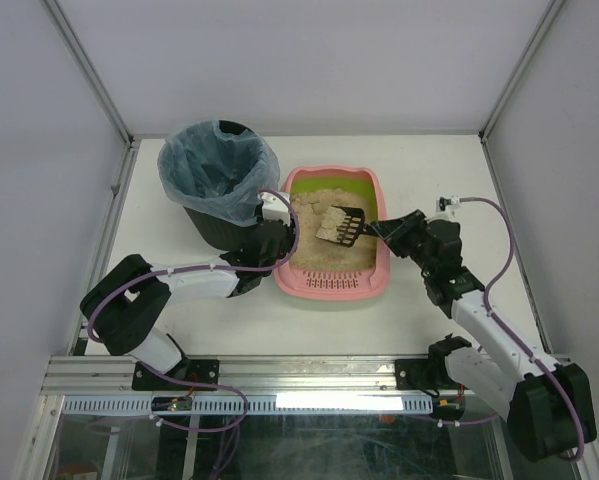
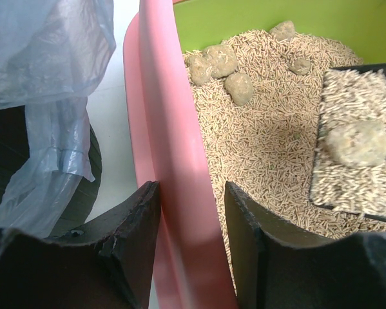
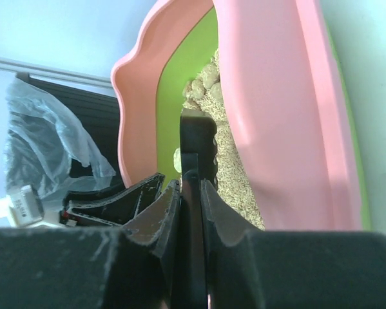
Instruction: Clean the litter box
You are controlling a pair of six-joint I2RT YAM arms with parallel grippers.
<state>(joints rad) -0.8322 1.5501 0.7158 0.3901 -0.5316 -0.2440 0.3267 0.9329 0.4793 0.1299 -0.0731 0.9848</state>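
- A white desk (image 1: 309, 325) sits inside a pale-walled enclosure with aluminium posts at the corners – a metal rail runs along its near edge, where both arms are bolted.
- The litter box (image 1: 329, 285) lies at the middle of the desk, slotted ledge toward the arms, with tan litter (image 2: 263, 141) filling it inside the green rim.
- A black bin (image 1: 219, 215) lined with a blue bag (image 1: 217, 165) stands just beside the litter box's left far corner.
- Left arm: its elbow is folded out well to the left of the litter box, and the white forearm runs low across the desk toward the box's left wall.
- The left end effector (image 1: 279, 235) straddles that wall – one finger outside against the pink, one inside over the litter – with the litter box's rim loosely between them.
- Right arm: from its base it slants up toward the litter box's right side, wrist bent so the tool points left over the right rim.
- The right end effector (image 1: 389, 232) is pressed together on the handle of a black slotted scoop (image 1: 344, 228).
- The scoop is held over the litter box's middle, loaded with litter and a greyish clump (image 2: 357, 145).
- More clumps (image 2: 221, 61) lie on the litter toward the litter box's far end.
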